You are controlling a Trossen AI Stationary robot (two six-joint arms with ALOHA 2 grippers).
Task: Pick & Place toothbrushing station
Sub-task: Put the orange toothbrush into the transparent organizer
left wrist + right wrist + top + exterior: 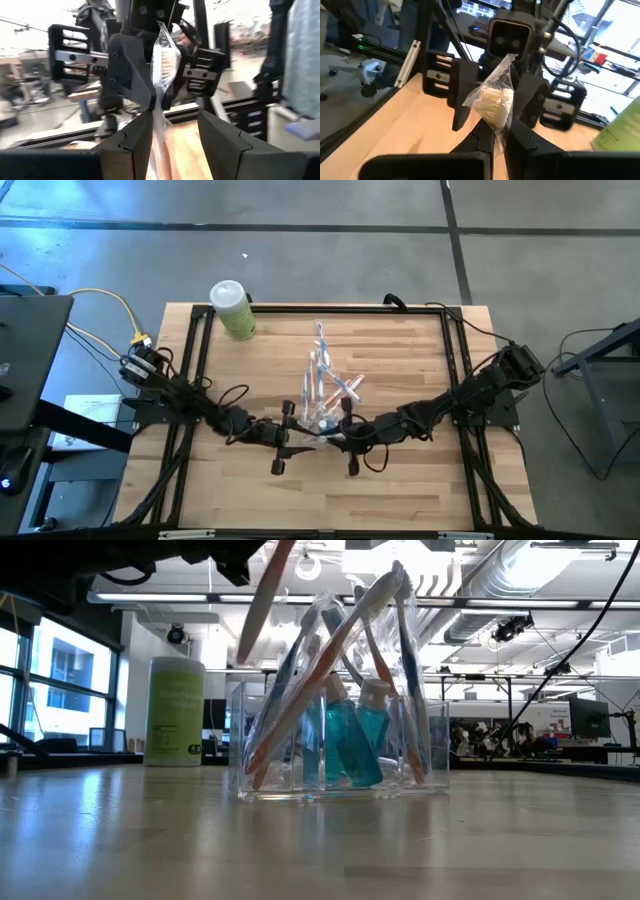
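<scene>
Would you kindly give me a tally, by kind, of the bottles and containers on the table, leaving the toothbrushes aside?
Light-green bottle with white cap: 1
Small teal bottles, standing inside the holder: 2
Clear plastic holder: 1
Total: 4
</scene>
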